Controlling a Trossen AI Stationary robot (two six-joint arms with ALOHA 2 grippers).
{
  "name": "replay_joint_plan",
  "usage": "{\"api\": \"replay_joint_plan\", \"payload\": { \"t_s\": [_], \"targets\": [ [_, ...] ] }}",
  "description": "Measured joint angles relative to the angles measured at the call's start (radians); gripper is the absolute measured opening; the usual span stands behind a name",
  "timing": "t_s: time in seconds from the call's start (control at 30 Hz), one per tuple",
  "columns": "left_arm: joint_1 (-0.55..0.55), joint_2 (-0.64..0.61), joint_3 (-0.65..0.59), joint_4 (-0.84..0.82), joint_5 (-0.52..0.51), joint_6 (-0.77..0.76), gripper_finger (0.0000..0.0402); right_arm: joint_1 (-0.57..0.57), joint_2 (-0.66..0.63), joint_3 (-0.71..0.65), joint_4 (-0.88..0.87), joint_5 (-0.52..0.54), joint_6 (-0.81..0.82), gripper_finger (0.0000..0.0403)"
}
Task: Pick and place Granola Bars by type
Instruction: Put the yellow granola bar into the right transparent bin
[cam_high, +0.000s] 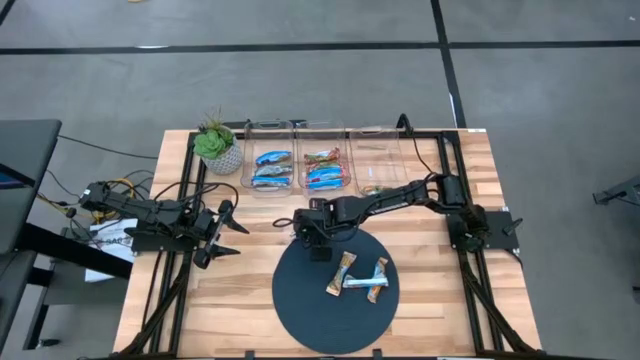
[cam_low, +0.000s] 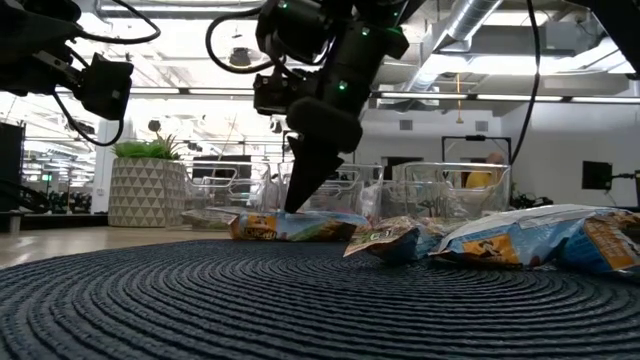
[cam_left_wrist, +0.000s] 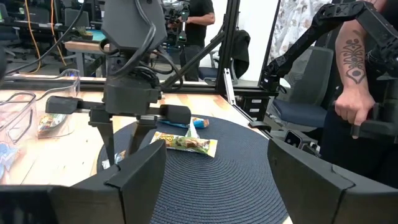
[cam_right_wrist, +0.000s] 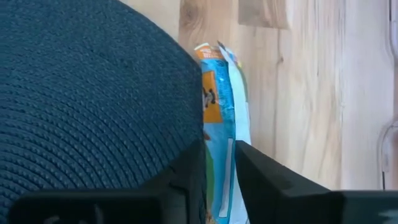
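While at mat edge, right tool (cam_right_wrist: 219, 180): opening around a blue granola bar (cam_right_wrist: 222, 118)
Left tool (cam_high: 222, 232): spread, beside the mat (cam_high: 310, 300)

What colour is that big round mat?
Dark navy blue round mat, woven in ridged rings; clearest in the low view.

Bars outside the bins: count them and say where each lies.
4. Three cluster on the mat: a tan bar, a blue bar, a second tan bar. The fourth bar lies at the mat's edge, between the right end effector fingers. Others may be hidden.
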Motion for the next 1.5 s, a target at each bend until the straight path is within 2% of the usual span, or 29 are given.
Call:
{"api": "replay_joint_plan", "payload": {
  "t_s": [0.3,0.5,0.9,1.2,1.5],
  "targets": [
    [0.0,0.0,0.0,0.0,0.0,0.0,0.0274,0.006,-0.001,0.0,0.006,0.0,-0.011,0.0174],
    [0.0,0.0,0.0,0.0,0.0,0.0,0.0274,0.005,0.009,-0.001,0.015,0.0,-0.018,0.0198],
    [0.0,0.0,0.0,0.0,0.0,0.0,0.0274,-0.004,0.01,-0.04,0.044,0.001,-0.044,0.0164],
    [0.0,0.0,0.0,0.0,0.0,0.0,0.0274,-0.015,0.01,-0.042,0.056,0.0,-0.047,0.0156],
    [0.0,0.0,0.0,0.0,0.0,0.0,0.0274,-0.015,0.048,-0.043,0.062,-0.004,-0.07,0.0115]
  ]
}}
